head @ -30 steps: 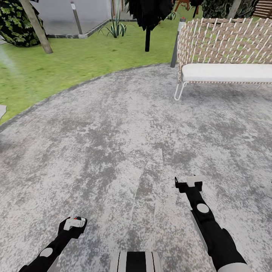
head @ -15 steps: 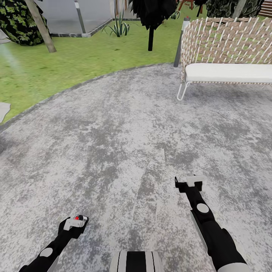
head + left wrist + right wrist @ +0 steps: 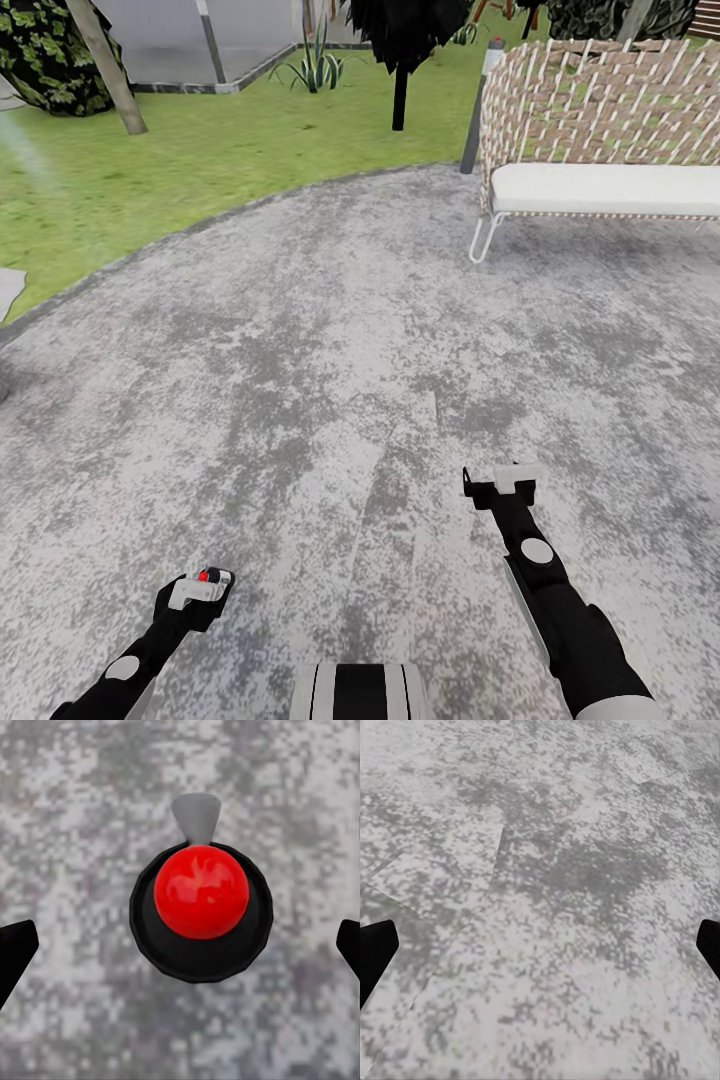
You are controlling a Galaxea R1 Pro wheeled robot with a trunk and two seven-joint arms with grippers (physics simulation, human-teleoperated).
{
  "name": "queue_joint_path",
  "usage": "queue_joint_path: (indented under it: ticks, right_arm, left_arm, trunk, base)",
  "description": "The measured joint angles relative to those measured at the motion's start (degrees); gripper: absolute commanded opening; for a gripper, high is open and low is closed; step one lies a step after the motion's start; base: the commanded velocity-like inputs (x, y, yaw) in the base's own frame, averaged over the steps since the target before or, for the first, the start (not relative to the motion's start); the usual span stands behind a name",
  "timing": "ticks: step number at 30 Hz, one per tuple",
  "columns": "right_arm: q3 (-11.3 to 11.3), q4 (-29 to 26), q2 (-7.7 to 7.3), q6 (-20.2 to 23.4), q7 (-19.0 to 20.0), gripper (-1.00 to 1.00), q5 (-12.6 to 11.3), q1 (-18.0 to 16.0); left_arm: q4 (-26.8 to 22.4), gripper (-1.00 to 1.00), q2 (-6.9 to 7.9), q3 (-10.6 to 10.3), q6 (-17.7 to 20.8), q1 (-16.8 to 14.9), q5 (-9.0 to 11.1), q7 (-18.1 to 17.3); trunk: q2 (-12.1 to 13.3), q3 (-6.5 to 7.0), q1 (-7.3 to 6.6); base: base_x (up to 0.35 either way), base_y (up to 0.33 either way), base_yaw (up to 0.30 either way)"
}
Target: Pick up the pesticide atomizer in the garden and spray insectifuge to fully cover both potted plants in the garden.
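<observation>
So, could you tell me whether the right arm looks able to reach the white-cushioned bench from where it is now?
Probably not: the right tool hangs low by the base, and the bench sits far across open paving.

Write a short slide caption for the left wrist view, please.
Left wrist view: the pesticide atomizer, red spot on top, seen end-on over the grey paved patch.

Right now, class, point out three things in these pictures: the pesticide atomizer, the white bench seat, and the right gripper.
pesticide atomizer (image 3: 201, 891), left wrist view, on its red top.
white bench seat (image 3: 610, 188), head view, on the cushion's middle.
right gripper (image 3: 505, 476), head view, between its fingertips.
</observation>
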Motion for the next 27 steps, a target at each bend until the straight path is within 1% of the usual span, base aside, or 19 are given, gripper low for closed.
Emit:
queue_joint_path:
  ticks: [6, 12, 18, 19, 27]
  right_arm:
    - [0.0, 0.15, 0.0, 0.0, 0.0, 1.0, 0.0, 0.0]
    - [0.0, 0.23, 0.0, 0.0, 0.0, 1.0, 0.0, 0.0]
    - [0.0, 0.23, 0.0, 0.0, 0.0, 1.0, 0.0, 0.0]
    - [0.0, 0.25, 0.0, 0.0, 0.0, 1.0, 0.0, 0.0]
    - [0.0, 0.22, 0.0, 0.0, 0.0, 1.0, 0.0, 0.0]
  left_arm:
    - [0.0, 1.0, -0.07, 0.0, 0.0, 0.0, 0.0, 0.0]
    - [0.0, 1.0, -0.08, 0.0, 0.08, 0.0, 0.0, 0.0]
    - [0.0, 1.0, -0.09, 0.0, 0.01, 0.0, 0.0, 0.0]
    - [0.0, -1.0, -0.06, 0.0, -0.01, 0.0, 0.0, 0.0]
    - [-0.07, -1.0, -0.01, -0.11, -0.02, 0.0, 0.08, -0.13]
  trunk:
    - [0.0, -0.04, 0.0]
    - [0.0, -0.04, -0.01]
    - [0.0, -0.04, 0.0]
    - [0.0, -0.04, 0.0]
    - [0.0, -0.04, 0.0]
  base:
    - [0.001, 0.0, 0.0]
    - [0.091, 0.0, 0.0]
    - [0.019, 0.0, 0.0]
    - [0.002, 0.0, 0.0]
    - [0.0, 0.0, 0.0]
